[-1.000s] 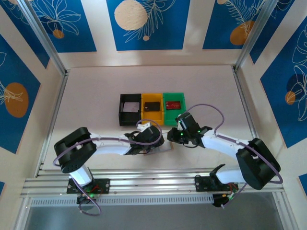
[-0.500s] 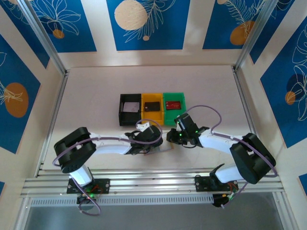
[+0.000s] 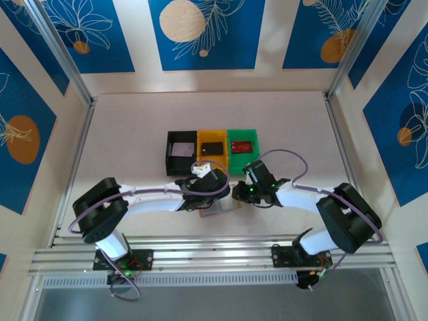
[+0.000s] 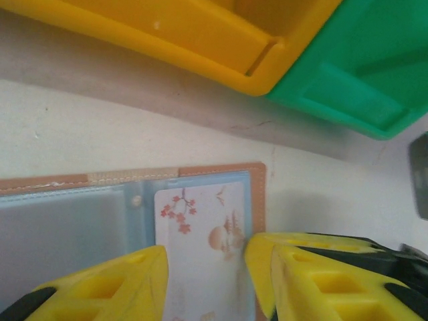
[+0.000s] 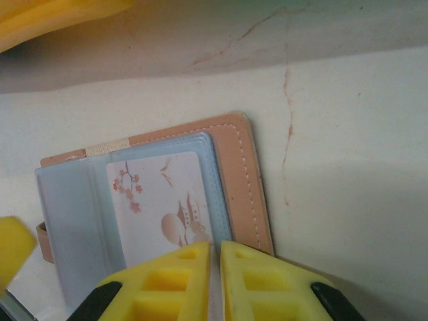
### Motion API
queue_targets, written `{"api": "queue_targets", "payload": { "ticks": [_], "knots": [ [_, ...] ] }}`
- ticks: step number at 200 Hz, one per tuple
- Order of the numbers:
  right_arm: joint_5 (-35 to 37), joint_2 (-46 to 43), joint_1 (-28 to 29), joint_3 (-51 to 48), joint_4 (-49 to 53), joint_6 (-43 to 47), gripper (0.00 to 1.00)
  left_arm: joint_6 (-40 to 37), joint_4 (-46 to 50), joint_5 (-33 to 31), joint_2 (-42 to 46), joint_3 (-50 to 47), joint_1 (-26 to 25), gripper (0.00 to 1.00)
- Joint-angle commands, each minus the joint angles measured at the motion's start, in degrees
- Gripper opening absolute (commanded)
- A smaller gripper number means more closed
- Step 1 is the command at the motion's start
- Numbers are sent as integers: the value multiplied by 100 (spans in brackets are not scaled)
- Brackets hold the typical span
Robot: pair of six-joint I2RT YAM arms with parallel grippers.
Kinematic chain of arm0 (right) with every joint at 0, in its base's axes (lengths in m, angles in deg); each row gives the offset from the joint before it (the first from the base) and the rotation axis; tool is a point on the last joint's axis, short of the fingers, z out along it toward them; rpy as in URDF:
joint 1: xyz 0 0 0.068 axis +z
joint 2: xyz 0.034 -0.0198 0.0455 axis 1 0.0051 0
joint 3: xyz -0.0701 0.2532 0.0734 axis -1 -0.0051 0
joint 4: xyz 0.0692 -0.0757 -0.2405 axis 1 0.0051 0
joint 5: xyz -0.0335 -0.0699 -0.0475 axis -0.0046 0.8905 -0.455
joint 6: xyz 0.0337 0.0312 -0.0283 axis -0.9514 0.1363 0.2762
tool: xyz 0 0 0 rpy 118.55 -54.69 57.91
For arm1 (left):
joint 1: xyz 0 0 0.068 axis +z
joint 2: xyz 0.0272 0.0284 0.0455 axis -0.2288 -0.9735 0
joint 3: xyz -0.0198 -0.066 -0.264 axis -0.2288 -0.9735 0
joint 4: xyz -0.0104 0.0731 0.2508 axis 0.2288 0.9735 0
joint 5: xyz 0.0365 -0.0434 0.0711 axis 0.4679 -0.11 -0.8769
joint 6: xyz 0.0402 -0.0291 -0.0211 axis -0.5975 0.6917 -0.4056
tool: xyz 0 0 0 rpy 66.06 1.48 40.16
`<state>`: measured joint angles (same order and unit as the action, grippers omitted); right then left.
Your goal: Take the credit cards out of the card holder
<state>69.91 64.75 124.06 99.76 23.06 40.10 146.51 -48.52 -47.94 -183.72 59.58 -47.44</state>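
Left jaws half open, empty, astride the pale blossom card (image 4: 197, 227), its long axis running straight out between them. Right jaws pressed shut at the card's near end; grip on it unclear. Card holder (image 5: 237, 180) lying open near the surface's front edge, just before the yellow bin (image 4: 167, 33).

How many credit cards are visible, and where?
4: pale card in the black bin, dark card in the yellow bin, red card in the green bin, blossom-printed card in a pocket of the card holder. Others may be hidden inside.
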Motion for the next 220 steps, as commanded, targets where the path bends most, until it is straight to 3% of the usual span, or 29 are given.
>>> {"api": "queue_targets", "payload": {
  "ticks": [1, 220],
  "knots": [
    [-142, 83, -33, -127, 13, -88, 13, 39, -19, -14, -209, 12, -40, 45],
    [-208, -93, -16, -572, -97, -239, 12, 326, -664, 20, -260, -676, -41, 40]
  ]
}}
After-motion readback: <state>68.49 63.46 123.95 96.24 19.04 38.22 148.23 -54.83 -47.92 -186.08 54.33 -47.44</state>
